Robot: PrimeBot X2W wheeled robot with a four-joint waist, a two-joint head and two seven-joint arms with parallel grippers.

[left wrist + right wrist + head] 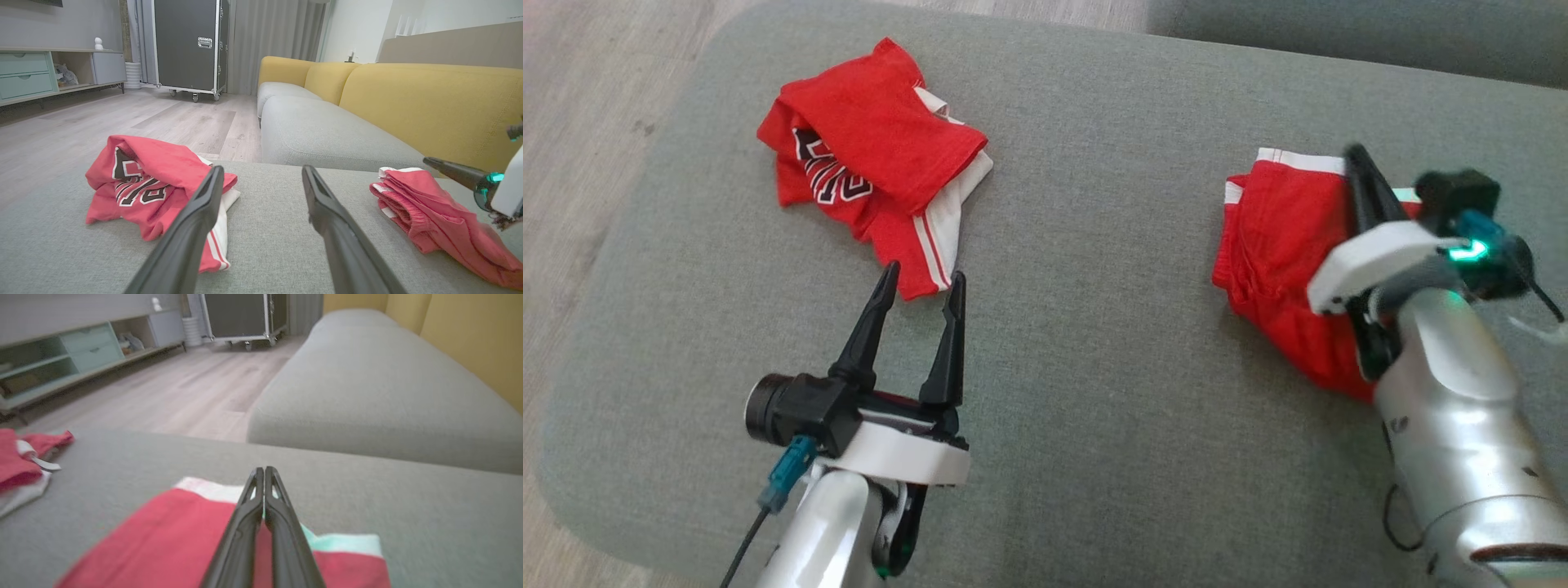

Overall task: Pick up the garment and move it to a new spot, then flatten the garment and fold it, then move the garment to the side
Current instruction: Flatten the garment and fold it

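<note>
Two risks: the left claw point(925, 271), released beside the jersey point(874, 139), may pinch only its hem; the right claw point(1355, 153), clenched, could rumple the folded shorts point(1282, 237).

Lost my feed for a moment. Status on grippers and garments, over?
Left gripper open, fingertips at crumpled red jersey's lower edge. Right gripper shut, above folded red shorts. Nothing blocking either.

On the grey cushion point(1094, 343), your left gripper point(925, 273) stands with fingers spread, tips either side of the lower corner of a crumpled red jersey point(874, 155); your right gripper point(1357, 159), fingers pressed together, reaches over a folded red garment point(1282, 245); wooden floor point(572, 122) borders the left.
</note>
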